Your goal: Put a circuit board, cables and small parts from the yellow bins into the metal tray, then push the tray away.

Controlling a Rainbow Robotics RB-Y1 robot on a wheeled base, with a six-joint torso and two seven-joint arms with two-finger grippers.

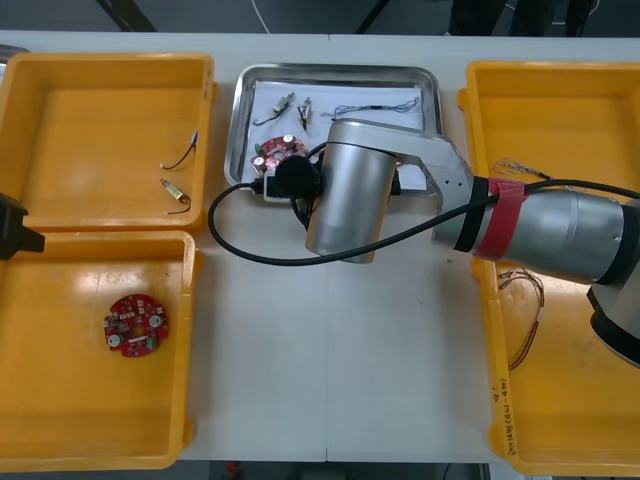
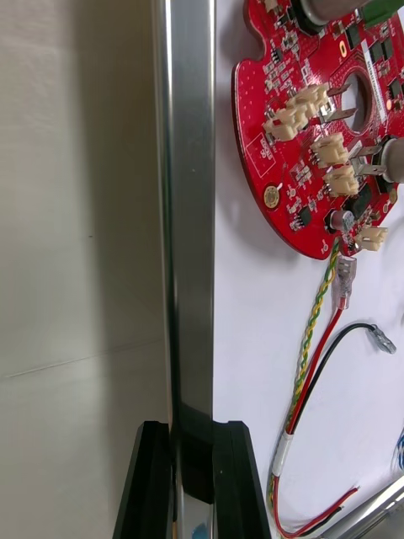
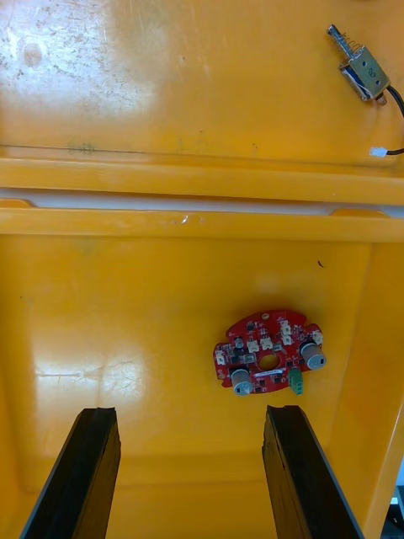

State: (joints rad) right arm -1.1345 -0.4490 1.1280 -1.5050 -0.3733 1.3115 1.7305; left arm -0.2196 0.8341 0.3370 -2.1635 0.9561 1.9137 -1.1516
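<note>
From above, the right arm [image 1: 350,190] covered its own jaws and the near rim of the tray [image 1: 335,72]. It also hid part of the red board [image 1: 283,150] lying at the tray's near left corner. The arm reached from the right side across the worktop [image 1: 330,370], its wrist bent down over the tray's near edge.

The right wrist camera showed what the arm hid. The right jaws were clamped on the tray's shiny rim [image 2: 189,210], one black finger [image 2: 151,480] outside on the worktop side and the other inside. Just past them, on the tray's white floor, lay the board [image 2: 286,152], cut off at the picture's edge. A red and yellow cable [image 2: 316,312] and a black cable [image 2: 349,333] lay beside it. Farther back in the tray were two small metal parts [image 1: 285,103] and a thin cable [image 1: 375,108], too fine to tell its colour.

Of the left arm [image 1: 15,225] only a dark end showed, at the table's left edge between the two left bins. The left jaws stood wide apart, holding nothing. They hung over the near left bin [image 1: 60,400], where a second board [image 3: 268,358] lay flat. The far left bin [image 1: 100,100] held a small metal part [image 3: 364,69].
</note>
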